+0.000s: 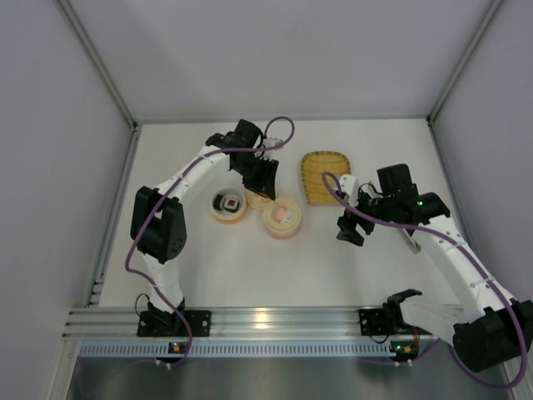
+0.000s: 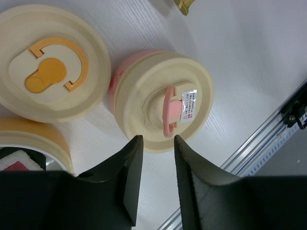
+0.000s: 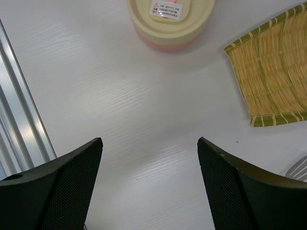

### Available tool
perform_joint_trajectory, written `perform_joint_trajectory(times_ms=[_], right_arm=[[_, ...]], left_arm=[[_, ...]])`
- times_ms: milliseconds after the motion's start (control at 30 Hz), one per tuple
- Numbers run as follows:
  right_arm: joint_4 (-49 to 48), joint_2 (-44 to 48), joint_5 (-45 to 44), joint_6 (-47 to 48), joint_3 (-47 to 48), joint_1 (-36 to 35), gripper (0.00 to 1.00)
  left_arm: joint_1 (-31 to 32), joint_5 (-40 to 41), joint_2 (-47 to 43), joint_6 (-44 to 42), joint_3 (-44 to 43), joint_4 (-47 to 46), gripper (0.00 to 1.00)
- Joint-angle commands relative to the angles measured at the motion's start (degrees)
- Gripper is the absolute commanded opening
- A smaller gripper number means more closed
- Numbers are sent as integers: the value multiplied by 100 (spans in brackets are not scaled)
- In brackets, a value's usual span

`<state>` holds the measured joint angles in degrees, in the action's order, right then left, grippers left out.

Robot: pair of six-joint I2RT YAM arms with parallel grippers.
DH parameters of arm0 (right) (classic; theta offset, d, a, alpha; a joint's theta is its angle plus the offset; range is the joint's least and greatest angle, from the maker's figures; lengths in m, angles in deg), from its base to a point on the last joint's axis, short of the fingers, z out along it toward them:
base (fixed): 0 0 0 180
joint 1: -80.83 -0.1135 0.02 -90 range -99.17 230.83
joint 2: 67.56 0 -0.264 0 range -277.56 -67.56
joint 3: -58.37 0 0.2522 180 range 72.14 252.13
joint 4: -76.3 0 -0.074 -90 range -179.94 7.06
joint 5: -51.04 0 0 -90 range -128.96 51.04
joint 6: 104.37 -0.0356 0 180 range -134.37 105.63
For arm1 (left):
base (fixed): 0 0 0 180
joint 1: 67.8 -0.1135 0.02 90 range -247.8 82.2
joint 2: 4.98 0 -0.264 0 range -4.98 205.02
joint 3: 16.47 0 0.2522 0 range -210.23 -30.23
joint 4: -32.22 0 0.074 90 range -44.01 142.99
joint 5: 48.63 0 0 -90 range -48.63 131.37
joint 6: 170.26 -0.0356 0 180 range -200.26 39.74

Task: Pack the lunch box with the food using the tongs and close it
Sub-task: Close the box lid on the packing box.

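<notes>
Two grippers, both with nothing in them. Nearest, low in the right wrist view, right gripper with jaws spread wide above the table. At the lower right edge a silvery bit, probably the tongs, lying loose. Further, closed pink box just beyond the left gripper, jaws only a narrow gap apart. At lower left, open orange box with the sushi roll inside. Lid beside it at upper left, not on yet. Farthest, woven tray. Risk from here: slipping off the lid's flat handle with so narrow a gap, or pushing the pink box while reaching.
</notes>
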<state>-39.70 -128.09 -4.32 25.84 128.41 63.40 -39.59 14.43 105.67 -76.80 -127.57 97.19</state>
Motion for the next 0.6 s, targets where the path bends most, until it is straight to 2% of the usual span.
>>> perform_joint_trajectory(times_ms=[0, 167, 433, 567], right_arm=[[-111, 121, 228, -74, 209, 100, 79], [-120, 156, 228, -74, 165, 99, 80], [-155, 156, 193, -92, 112, 108, 79], [-172, 156, 176, -92, 112, 100, 79]], left_arm=[[1, -266, -280, -13, 21, 5, 36], [211, -549, -281, -74, 22, -93, 21], [247, -936, 35, 84, 101, -171, 18], [256, -814, 360, 146, 171, -242, 17]])
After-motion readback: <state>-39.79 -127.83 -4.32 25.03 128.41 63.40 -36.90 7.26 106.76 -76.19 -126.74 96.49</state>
